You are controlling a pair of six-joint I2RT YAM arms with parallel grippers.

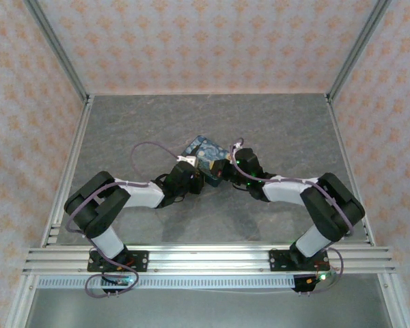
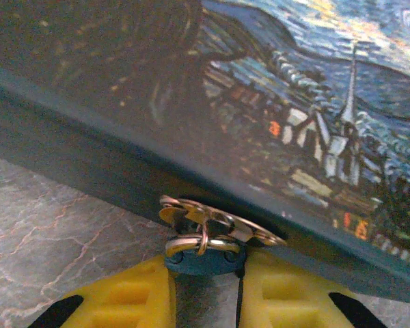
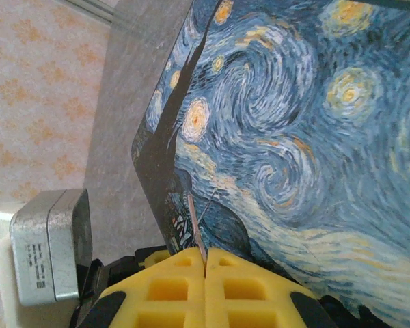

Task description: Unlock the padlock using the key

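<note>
The padlock (image 2: pixel 205 263) at the box's (image 2: pixel 294 137) front edge is pinched by the left gripper (image 2: pixel 205 281). The key (image 3: pixel 195 222) is nipped by the right gripper (image 3: pixel 205 258) over the box. If it's brought in off-line, the key could get twisted loose.

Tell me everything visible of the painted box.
The box is flat and rectangular, its lid painted with a swirling blue night sky, yellow stars and a village with a spire; its side is plain dark teal. It lies on the grey table, seemingly shut, between the left hand and the right hand. A brass-coloured latch juts from its front edge, close to the left hand.
</note>
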